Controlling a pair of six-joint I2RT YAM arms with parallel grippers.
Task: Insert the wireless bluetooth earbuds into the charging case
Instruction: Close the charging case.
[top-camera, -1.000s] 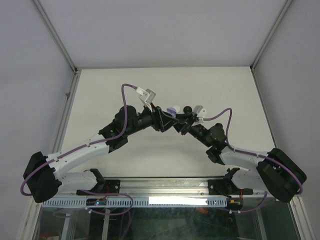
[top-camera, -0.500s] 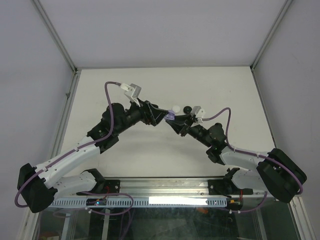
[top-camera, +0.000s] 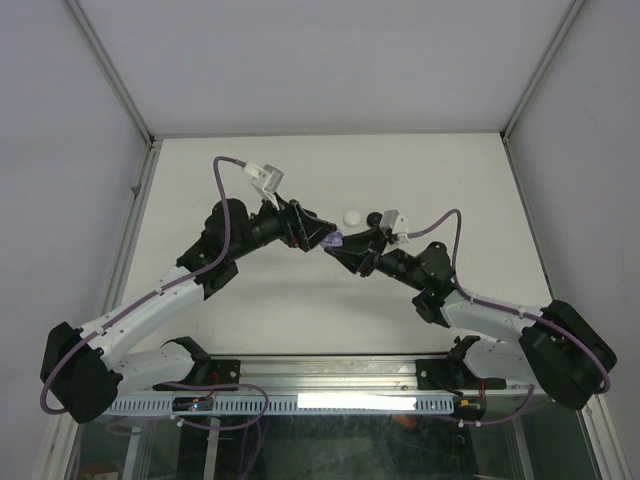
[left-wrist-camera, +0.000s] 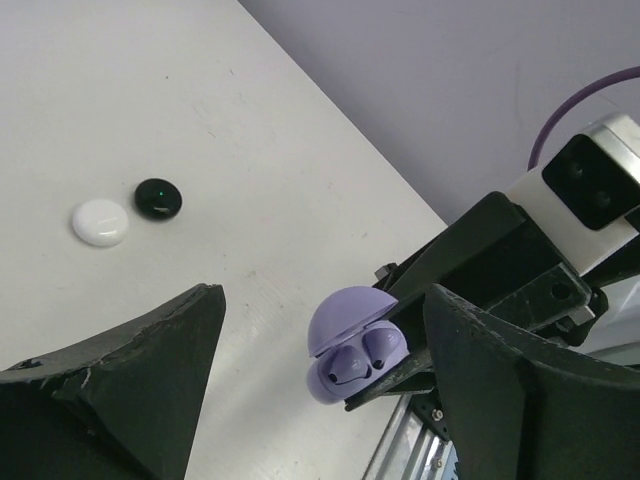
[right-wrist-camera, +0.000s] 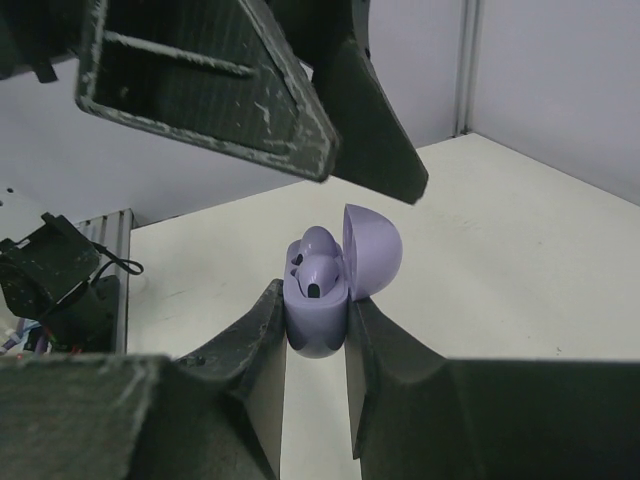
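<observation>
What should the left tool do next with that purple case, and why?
Probably bring the left tool against the raised lid and press it shut. The right tool clamps the lavender case, both lavender earbuds look seated in their wells, the lid stands open, and the left tool is open beside it, holding nothing.
</observation>
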